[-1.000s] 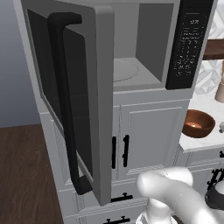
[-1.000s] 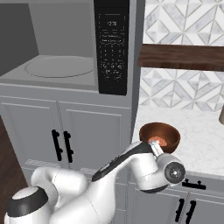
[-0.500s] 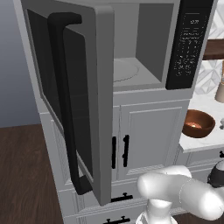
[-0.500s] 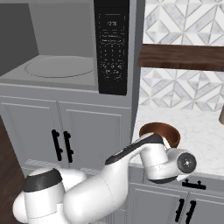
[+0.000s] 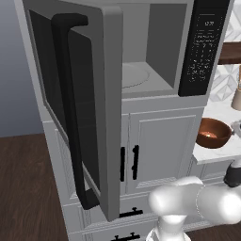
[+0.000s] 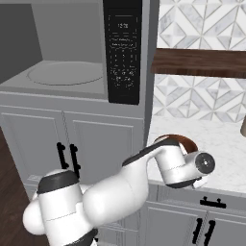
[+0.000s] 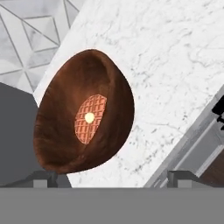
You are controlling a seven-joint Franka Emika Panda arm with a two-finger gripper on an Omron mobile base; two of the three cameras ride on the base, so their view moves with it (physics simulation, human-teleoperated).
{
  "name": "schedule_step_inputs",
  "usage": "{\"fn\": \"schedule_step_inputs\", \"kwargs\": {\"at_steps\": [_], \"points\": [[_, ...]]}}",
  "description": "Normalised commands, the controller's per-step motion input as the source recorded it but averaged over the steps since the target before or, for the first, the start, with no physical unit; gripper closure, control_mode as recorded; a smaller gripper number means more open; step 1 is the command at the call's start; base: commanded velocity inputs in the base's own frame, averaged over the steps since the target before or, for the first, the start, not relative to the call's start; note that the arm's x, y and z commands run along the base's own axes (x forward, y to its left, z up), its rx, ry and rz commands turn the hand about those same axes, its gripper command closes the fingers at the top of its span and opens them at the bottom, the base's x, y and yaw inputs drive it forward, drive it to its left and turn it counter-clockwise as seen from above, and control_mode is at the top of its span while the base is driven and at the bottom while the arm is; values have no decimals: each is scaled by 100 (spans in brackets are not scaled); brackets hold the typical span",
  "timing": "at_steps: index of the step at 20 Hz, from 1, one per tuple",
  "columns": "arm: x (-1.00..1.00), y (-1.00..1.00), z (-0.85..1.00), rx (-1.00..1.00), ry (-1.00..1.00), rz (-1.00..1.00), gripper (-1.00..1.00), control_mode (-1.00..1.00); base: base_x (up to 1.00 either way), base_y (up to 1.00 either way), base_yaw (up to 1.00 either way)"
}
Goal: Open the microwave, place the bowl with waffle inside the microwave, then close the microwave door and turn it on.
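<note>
Bowl [image 7: 83, 113] on marble counter [image 7: 175, 65] right of microwave [image 5: 155, 47], waffle [image 7: 90, 118] inside. Door [image 5: 80, 108] swung open, turntable [image 6: 65, 73] bare. Gripper [image 7: 111, 178] spread, fingertips [image 7: 43, 178] near bowl, not touching.

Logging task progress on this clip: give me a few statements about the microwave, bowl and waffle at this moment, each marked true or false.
1. The microwave door stands open. True.
2. The bowl sits on the turntable inside the microwave. False: it rests on the white marble counter, right of the microwave.
3. The waffle lies in the bowl. True.
4. The gripper is shut on the bowl's rim. False: its fingertips stand apart, the bowl ahead of them, not gripped.
</note>
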Motion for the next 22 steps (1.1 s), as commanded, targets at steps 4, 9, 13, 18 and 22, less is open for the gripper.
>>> {"fn": "schedule_step_inputs", "kwargs": {"at_steps": [4,9,13,18,22], "points": [[46,0,-16,0,14,0,-100,-100,0,0,0],[35,0,-24,0,5,0,-100,-100,0,0,0],[37,0,-34,0,2,0,-100,-100,0,0,0],[34,0,-33,0,4,0,-100,-100,0,0,0],[21,-5,-28,2,4,0,-100,-100,0,0,0]]}}
